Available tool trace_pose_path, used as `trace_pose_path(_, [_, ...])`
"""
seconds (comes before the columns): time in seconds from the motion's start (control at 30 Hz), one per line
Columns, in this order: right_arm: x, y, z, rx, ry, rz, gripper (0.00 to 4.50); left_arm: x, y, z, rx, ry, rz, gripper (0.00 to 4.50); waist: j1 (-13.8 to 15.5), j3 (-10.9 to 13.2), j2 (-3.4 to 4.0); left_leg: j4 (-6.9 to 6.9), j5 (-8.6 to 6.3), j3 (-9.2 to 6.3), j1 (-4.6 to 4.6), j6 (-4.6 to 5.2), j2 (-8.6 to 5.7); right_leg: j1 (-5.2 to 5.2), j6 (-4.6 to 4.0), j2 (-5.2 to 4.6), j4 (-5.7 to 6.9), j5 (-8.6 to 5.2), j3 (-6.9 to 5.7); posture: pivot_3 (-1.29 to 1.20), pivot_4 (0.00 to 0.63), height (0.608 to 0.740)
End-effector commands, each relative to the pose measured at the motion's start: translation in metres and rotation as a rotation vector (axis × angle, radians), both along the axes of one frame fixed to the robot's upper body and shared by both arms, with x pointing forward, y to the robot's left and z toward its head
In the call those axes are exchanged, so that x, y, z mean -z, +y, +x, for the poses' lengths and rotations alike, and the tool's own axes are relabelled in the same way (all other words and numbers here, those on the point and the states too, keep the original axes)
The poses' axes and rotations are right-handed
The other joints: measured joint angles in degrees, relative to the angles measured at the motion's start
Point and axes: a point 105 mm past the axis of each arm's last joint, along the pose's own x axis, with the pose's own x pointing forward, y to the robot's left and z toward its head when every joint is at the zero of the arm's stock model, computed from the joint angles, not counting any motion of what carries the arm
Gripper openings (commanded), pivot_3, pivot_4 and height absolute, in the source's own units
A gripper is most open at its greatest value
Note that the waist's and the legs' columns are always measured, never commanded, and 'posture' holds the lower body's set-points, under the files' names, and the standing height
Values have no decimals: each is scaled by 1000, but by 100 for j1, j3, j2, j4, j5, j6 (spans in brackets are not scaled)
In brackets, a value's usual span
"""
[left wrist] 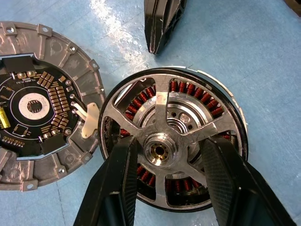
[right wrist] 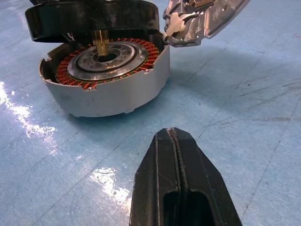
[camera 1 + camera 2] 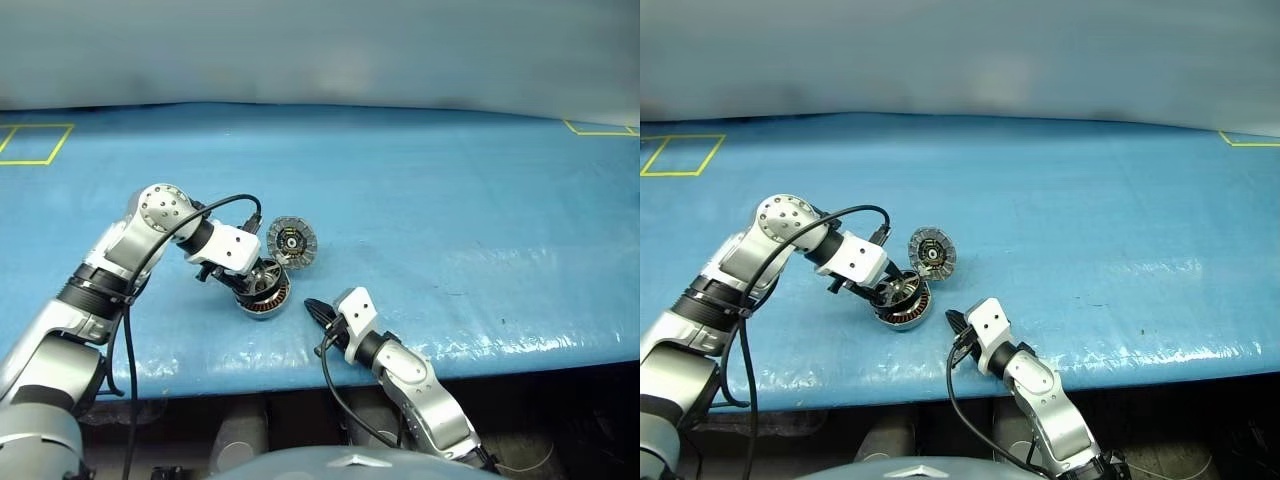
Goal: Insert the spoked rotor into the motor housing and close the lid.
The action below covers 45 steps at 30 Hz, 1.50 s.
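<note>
On the blue table (image 3: 450, 220) I see my left gripper (image 1: 164, 174) pinching the spoked rotor (image 1: 162, 117), apparently tilted over the copper-wound motor housing (image 2: 106, 89), the lid (image 3: 292, 242) leaning beside it, my right gripper (image 2: 175, 155) pressed together nearby.

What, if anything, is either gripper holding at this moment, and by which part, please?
The left gripper holds the spoked rotor by its spokes beside the hub, above the motor housing. The shut right gripper holds nothing.
</note>
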Motion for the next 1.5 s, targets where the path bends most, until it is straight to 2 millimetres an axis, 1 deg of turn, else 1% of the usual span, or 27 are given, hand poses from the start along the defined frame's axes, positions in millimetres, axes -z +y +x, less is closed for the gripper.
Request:
trace_pose_path(0.03, [-12, 2, 3, 4, -43, 24, 0, -5, 5, 1, 5, -12, 27, 1727, 4, 0, 0, 0, 0, 0, 0, 0, 0, 0, 0, 0, 0, 0, 0, 0, 150, 740])
trace_pose_path(0.5, [-10, 1, 3, 6, -38, 16, 0, -3, 3, -4, 25, 5, 27, 1727, 2, 0, 0, 0, 0, 0, -1, 0, 0, 0, 0, 0, -1, 0, 0, 0, 150, 740])
trace_pose_path(0.53, [-10, 1, 3, 6, -39, 16, 0, -3, 2, -4, 28, 7, 27, 2452, 2, 0, 0, 0, 0, 0, -1, 0, 0, 0, 0, 0, -1, 0, 0, 0, 150, 740])
trace_pose_path(0.6, [-10, 1, 3, 8, -40, 15, 0, -2, 1, -5, 34, 8, 25, 3022, 8, 0, 0, 0, 0, 0, -1, 0, 0, 0, 0, 0, -1, 0, 0, 0, 150, 740])
trace_pose_path(0.73, [-10, 0, 3, 11, -40, 14, 0, -2, 0, -5, 39, 8, 25, 4381, 13, 0, 0, 1, 0, 0, -1, 0, 0, 0, 0, -1, -1, 0, 0, 0, 150, 740])
trace_pose_path(0.77, [-10, 0, 3, 12, -40, 14, 0, -3, 0, -5, 42, 5, 24, 4479, 13, 0, 0, 1, 0, 0, -1, 0, 0, 0, 0, -1, -1, 0, 0, 0, 150, 740])
trace_pose_path(0.9, [-10, 0, 3, 14, -41, 14, 0, -4, -1, -3, 45, -11, 17, 4479, 13, 0, 0, 1, 0, 0, -1, 0, 0, 0, 0, -1, -1, 0, 0, 0, 150, 740])
trace_pose_path(1.13, [-10, -1, 3, 13, -42, 14, 0, -18, -8, -5, 16, 2, -58, 4479, 14, 0, 0, 1, 0, 0, -2, 0, 0, 0, 0, -1, -1, 0, 0, 0, 150, 740])
trace_pose_path(1.23, [-11, -1, 3, 12, -44, 15, 0, -26, -7, -8, -7, 29, -79, 3912, 11, 0, 0, 1, 0, 0, -2, 0, 0, 0, 0, -1, -2, 0, 0, 0, 150, 740])
trace_pose_path(1.4, [-13, -4, 2, 19, -48, 17, 0, -39, -8, -13, -87, 61, -167, 2232, 11, 0, 0, 0, 0, 0, -2, 0, 0, 0, 0, -1, -2, -1, 0, 0, 150, 740])
trace_pose_path(1.5, [-19, -6, 0, 32, -57, 23, 0, -43, -11, -13, -184, 57, -275, 1218, 7, 1, 2, -1, -1, 0, -2, 1, 0, 0, 0, -2, -4, -1, 0, 0, 150, 740])
